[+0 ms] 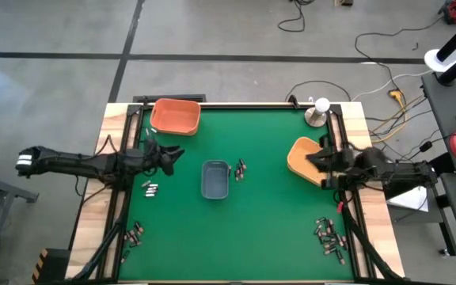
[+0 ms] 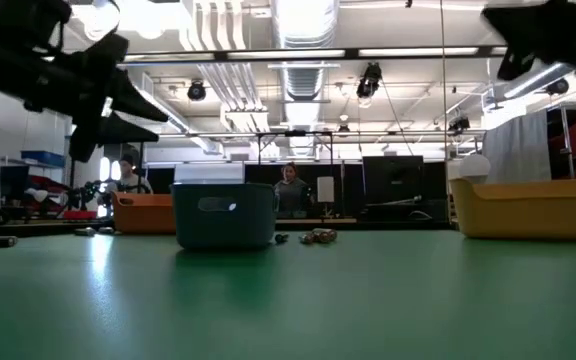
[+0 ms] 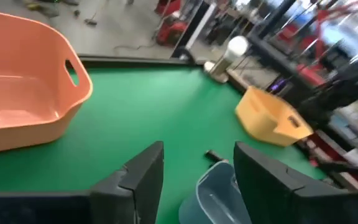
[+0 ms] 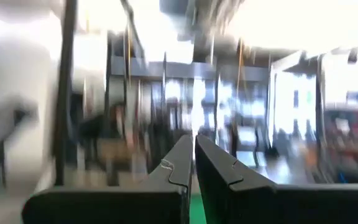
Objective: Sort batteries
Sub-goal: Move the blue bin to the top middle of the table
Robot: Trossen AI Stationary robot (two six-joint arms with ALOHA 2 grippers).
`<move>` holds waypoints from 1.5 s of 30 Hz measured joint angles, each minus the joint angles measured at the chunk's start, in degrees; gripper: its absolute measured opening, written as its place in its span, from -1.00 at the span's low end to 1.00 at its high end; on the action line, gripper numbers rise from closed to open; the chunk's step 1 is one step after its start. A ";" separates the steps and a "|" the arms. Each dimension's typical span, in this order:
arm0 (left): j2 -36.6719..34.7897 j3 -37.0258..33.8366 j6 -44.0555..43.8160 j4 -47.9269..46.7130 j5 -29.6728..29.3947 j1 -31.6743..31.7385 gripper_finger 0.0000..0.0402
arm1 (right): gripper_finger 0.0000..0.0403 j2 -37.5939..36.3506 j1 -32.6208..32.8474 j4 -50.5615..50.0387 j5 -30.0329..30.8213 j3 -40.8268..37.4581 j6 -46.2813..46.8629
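green table (image 1: 267, 237) | left gripper (image 3: 194, 171) open, empty, small batteries (image 1: 150, 188) off to its side | right gripper (image 4: 194, 163) nearly closed, holding nothing visible | move over, drop straight down, pinch one

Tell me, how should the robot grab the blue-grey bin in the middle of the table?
Probably by its rim. The blue-grey bin stands upright and open on top, with thin walls, so one finger inside and one outside a long side wall, coming straight down from above, should hold. The left gripper, open, is nearest.
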 joint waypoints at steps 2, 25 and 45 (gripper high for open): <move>3.99 3.49 -3.54 -3.85 -0.83 0.00 -0.14 | -0.94 -0.02 0.00 7.52 1.55 0.03 0.73; 51.27 43.88 -38.85 -42.18 17.59 -0.02 -0.19 | -0.94 37.27 -0.46 -45.07 22.10 36.37 24.58; 68.69 56.94 -46.48 -60.21 30.46 -0.37 -0.23 | -0.63 50.12 -2.96 -60.20 14.90 51.42 14.46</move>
